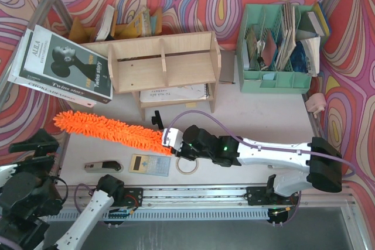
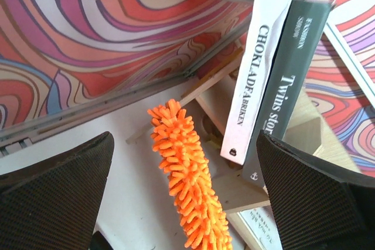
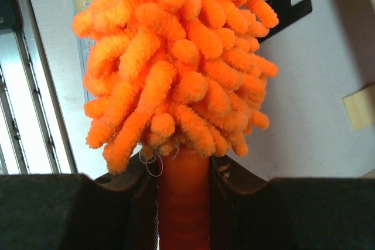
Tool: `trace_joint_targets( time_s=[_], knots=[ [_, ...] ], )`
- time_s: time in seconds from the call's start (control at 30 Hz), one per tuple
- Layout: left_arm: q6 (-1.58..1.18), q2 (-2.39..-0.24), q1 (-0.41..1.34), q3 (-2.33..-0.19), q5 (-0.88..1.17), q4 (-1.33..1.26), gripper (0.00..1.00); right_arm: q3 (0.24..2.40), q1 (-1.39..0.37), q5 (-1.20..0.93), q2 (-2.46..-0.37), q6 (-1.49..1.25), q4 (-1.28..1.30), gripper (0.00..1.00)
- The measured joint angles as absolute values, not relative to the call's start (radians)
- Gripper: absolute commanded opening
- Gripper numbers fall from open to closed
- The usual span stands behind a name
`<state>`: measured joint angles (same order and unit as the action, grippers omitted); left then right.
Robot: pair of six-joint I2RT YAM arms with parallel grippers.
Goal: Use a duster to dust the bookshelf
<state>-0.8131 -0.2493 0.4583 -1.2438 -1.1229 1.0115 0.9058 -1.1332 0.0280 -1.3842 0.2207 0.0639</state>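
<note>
While the duster (image 1: 108,130) is gripped at its handle by the right gripper (image 1: 171,139) below the bookshelf (image 1: 164,62), the left gripper (image 2: 184,144) is held wide at lower left.

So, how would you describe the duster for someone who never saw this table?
Find the pale wooden bookshelf at the back of the table. Just in front, the duster stretches slantwise, its handle in the right gripper. It alone is bright orange and fluffy.

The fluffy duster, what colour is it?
The duster is bright orange all over; the right wrist view shows it best.
</note>
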Motion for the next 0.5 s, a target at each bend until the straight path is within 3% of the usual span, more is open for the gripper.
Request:
trace_joint_targets(
  time_s=[0.5],
  knots=[
    [-0.714,-0.251,0.532,-1.291,-1.199,0.985,0.98,1.185,-1.133,0.025,-1.383,0.370,0.217,0.00]
  ],
)
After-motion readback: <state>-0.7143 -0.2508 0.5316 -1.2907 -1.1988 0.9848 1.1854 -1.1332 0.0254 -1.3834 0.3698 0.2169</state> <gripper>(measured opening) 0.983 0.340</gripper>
